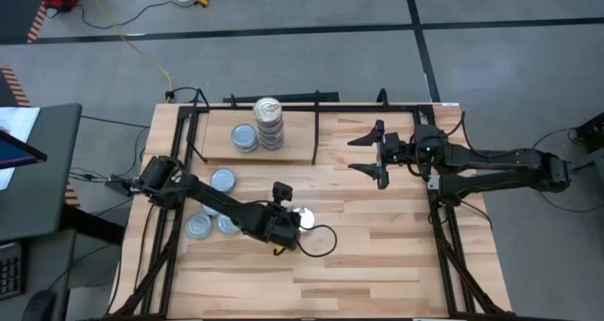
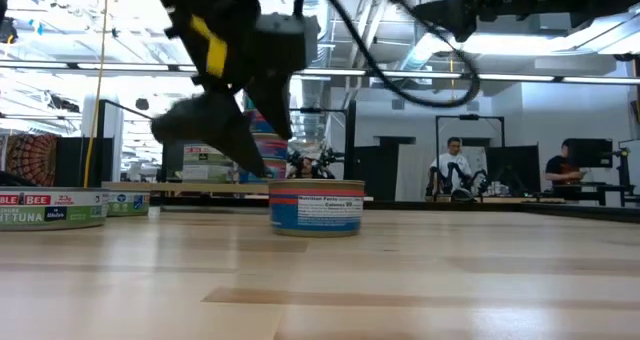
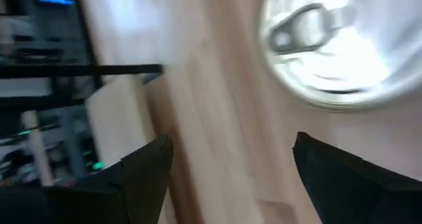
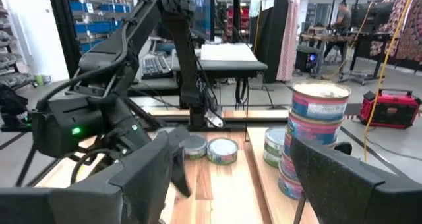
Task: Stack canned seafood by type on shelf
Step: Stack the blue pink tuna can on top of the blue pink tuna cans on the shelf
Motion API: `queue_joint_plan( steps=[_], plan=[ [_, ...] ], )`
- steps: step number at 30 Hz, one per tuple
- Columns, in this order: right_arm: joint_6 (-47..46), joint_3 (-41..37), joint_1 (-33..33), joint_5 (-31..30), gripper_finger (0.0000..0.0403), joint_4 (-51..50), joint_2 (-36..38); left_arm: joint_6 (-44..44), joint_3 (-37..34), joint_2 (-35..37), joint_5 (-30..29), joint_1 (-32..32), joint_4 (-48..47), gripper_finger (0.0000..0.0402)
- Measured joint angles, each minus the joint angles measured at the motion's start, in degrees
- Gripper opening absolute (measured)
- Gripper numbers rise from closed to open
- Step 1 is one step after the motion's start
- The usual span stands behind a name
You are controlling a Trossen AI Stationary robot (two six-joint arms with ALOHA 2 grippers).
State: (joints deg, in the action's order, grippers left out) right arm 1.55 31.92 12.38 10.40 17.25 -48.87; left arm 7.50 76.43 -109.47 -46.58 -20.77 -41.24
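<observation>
A tin with a shiny pull-tab top [image 1: 305, 217] stands alone on the table, its blue label [image 2: 318, 208] facing the low view. My left gripper [image 1: 291, 223] hangs open just to its left, tilted downward, with nothing between the fingers [image 3: 231, 165]; the tin's top [image 3: 330, 46] lies just beyond them. On the shelf [image 1: 293, 146] stands a tall stack of tins [image 1: 270, 123] with a shiny top, and beside it a short bluish-grey stack [image 1: 245, 138]. Four bluish-grey tins [image 1: 223, 179] rest on the table under and beside the left arm. My right gripper [image 1: 363, 154] waits open past the shelf's right end.
The shelf's black frame and divider rod [image 1: 315, 137] stand at the table's far side. A black cable [image 1: 326, 241] loops in the air beside the left gripper. Two flat tuna tins [image 2: 45, 208] show at the low view's left. Bare wood lies toward the near edge.
</observation>
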Motion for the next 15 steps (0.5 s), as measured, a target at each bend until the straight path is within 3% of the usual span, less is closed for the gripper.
queue_joint_plan(
  steps=[5,11,15],
  plan=[
    [0.0,0.0,0.0,0.0,0.0331,-0.8,1.6,2.6,4.1,0.0,9.7,-2.2,-4.1,0.0299],
    [-0.2,0.0,-0.2,0.0,0.0331,-0.9,1.8,12.2,5.0,-0.2,15.1,-5.2,-2.3,0.0299],
    [-0.2,0.0,-0.7,0.0,0.0331,-0.3,1.8,13.7,5.0,-2.3,16.3,-5.5,0.5,0.0298]
  ],
)
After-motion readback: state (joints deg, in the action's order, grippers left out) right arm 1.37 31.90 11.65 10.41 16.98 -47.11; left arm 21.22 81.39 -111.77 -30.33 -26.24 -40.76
